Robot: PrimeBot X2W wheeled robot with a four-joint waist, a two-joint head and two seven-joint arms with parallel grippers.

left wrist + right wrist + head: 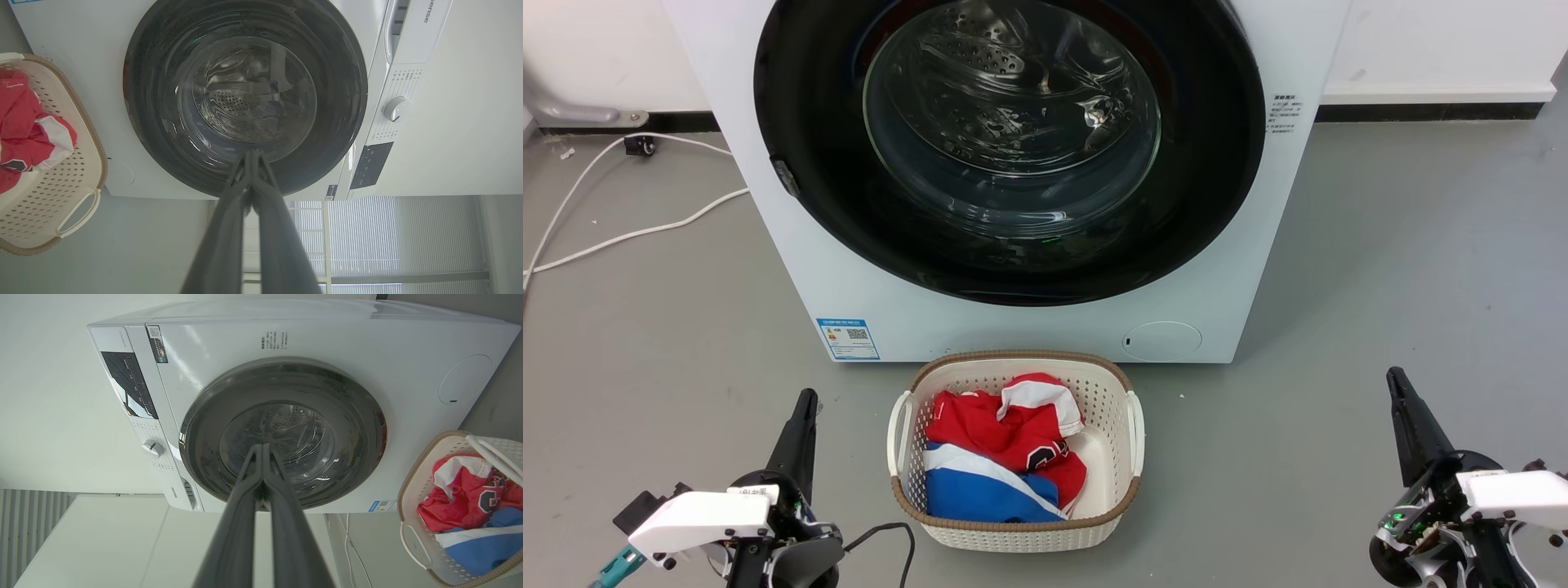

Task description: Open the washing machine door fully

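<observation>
The washing machine door [817, 163] is a big round glossy black disc with a clear bulging glass bowl [1011, 106] at its centre; it lies flat against the white machine front. The same door [155, 122] faces the left wrist camera and appears as the door [359, 428] in the right wrist view. My left gripper [806, 398] rests low at the lower left, shut and holding nothing, well short of the machine. My right gripper [1395, 376] sits at the lower right, also shut and empty. Both point toward the machine from a distance, as seen with the left gripper [252, 152] and right gripper [261, 446].
A cream laundry basket [903, 425] with red, white and blue clothes [1005, 449] stands on the grey floor right before the machine. White cables [621, 233] trail on the floor at the left. A round service flap [1162, 340] sits low on the machine front.
</observation>
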